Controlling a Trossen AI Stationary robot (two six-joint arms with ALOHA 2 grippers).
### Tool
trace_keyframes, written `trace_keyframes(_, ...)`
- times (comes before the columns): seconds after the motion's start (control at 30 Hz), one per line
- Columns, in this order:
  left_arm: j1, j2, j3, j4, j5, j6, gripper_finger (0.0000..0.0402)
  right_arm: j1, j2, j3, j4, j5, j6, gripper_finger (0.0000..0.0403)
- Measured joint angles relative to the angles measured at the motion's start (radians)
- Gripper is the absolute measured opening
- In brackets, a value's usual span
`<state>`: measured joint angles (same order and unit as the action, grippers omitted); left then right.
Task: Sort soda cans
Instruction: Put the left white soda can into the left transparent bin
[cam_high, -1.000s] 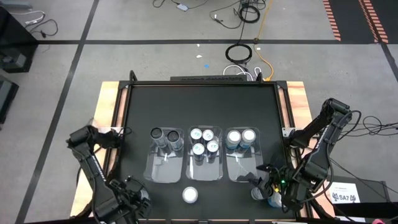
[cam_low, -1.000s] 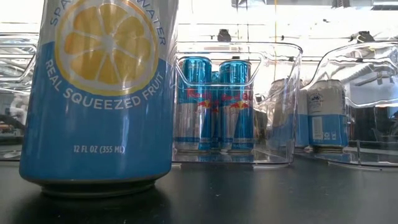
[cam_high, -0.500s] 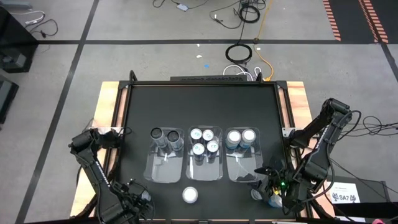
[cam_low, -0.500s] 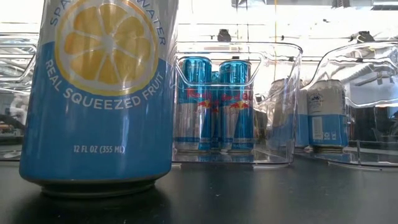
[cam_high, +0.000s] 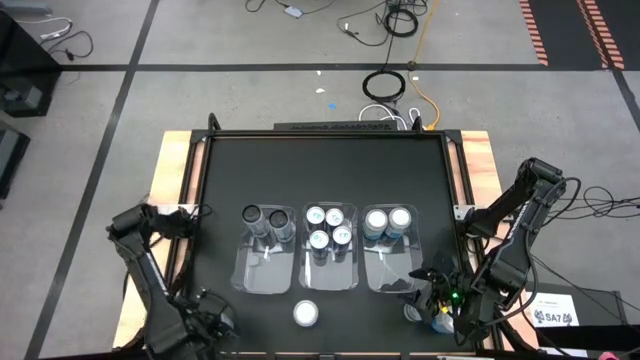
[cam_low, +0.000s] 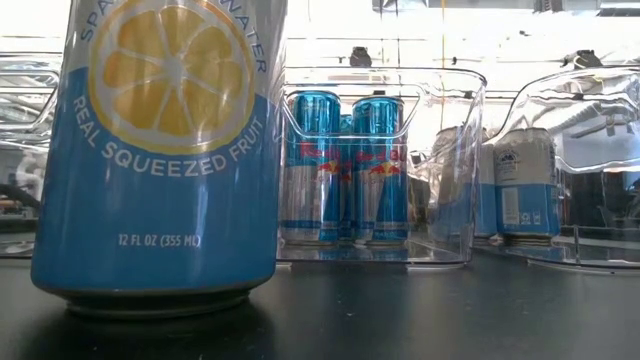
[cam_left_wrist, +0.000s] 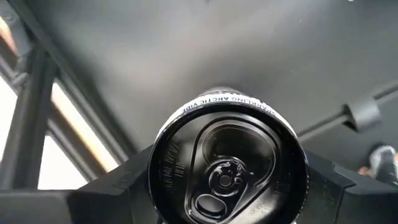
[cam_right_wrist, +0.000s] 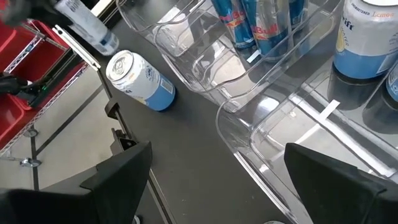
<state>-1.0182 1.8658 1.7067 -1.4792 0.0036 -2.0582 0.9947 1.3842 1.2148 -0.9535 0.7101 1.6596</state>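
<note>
A dark soda can (cam_left_wrist: 227, 155), seen top-on with its pull tab, sits between the fingers of my left gripper (cam_left_wrist: 227, 186), which points down at the table's near left corner (cam_high: 205, 322). A blue lemon-print can (cam_low: 160, 150) stands upright near the front edge (cam_high: 306, 313). Three clear bins hold upright cans: two dark ones (cam_high: 266, 222), several blue-and-silver ones (cam_high: 328, 228) and two silver-white ones (cam_high: 388, 220). My right gripper (cam_right_wrist: 217, 186) hangs open at the near right (cam_high: 436, 298), with nothing between its fingers. My left gripper has one finger (cam_left_wrist: 118, 186) on each of two opposite sides of the dark can, just under its rim (cam_left_wrist: 155, 163). The fingers come from above, pointing down. The can is upright. Its wide top hides its lower part and what it stands on.
Two more cans (cam_high: 415, 312) (cam_high: 441, 322) stand by my right gripper at the near right corner. The three bins sit side by side across the table's middle (cam_high: 268, 270). The black tabletop (cam_high: 320, 170) beyond them lies bare. Wooden side rails (cam_high: 172, 170) flank the table.
</note>
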Motion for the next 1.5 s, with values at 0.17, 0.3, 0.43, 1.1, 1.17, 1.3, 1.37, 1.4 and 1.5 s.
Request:
trace_keyframes(0.17,-0.019,-0.077,0.02,-0.068,-0.007,-0.041,0.0271,0.0,0.0,0.0,0.0,0.0,0.0,0.0359)
trace_keyframes(0.3,-0.032,-0.172,0.011,-0.095,-0.04,-0.077,0.0271,0.0,0.0,0.0,0.0,0.001,0.0,0.0359)
trace_keyframes(0.43,-0.028,-0.261,-0.005,-0.092,-0.173,-0.081,0.0271,0.0,0.0,0.0,0.0,0.001,0.0,0.0359)
trace_keyframes(1.1,0.369,-0.371,-0.153,-0.09,-0.333,0.339,0.0271,0.0,0.0,0.0,0.001,0.002,0.003,0.0359)
trace_keyframes(1.17,0.39,-0.373,-0.207,-0.068,-0.317,0.348,0.0271,0.0,0.0,0.0,0.001,0.002,0.003,0.0359)
trace_keyframes(1.3,0.414,-0.375,-0.296,0.012,-0.315,0.362,0.0271,0.0,0.0,0.0,0.001,0.002,0.003,0.0359)
trace_keyframes(1.37,0.432,-0.376,-0.338,0.09,-0.31,0.4,0.0271,0.0,0.0,0.0,0.001,0.004,0.003,0.0359)
trace_keyframes(1.4,0.442,-0.376,-0.357,0.128,-0.301,0.419,0.0271,0.0,0.0,0.0,0.001,0.005,0.003,0.0359)
trace_keyframes(1.5,0.478,-0.375,-0.408,0.176,-0.279,0.438,0.0271,0.0,0.0,0.0,0.002,0.005,0.003,0.0359)
